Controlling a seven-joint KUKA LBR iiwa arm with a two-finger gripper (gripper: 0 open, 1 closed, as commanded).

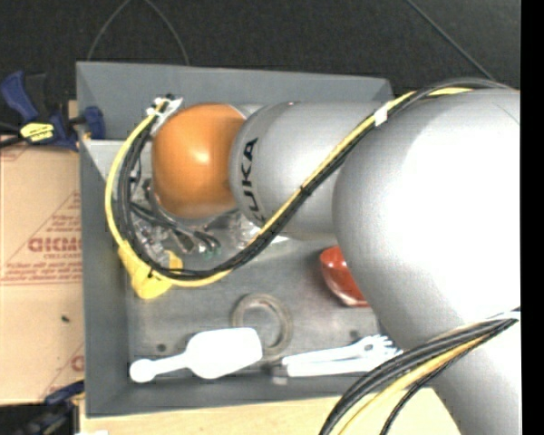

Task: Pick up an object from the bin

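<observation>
My gripper [175, 236] reaches down at the bin's left side, and I make out just its dark metal body under the wrist. A yellow thing [150, 281] lies right beside it, low and to the left, partly covered by it. A grey ring [261, 319] rests on the floor a little to the gripper's lower right. Along the front wall lies a white plastic scoop [206, 354] with its handle pointing left.
A white plastic fork [337, 359] lies by the front wall, right of the scoop. A red rounded thing [339, 276] sits at the right, half under the arm. The arm, its orange cover and yellow cables hide the bin's back and right.
</observation>
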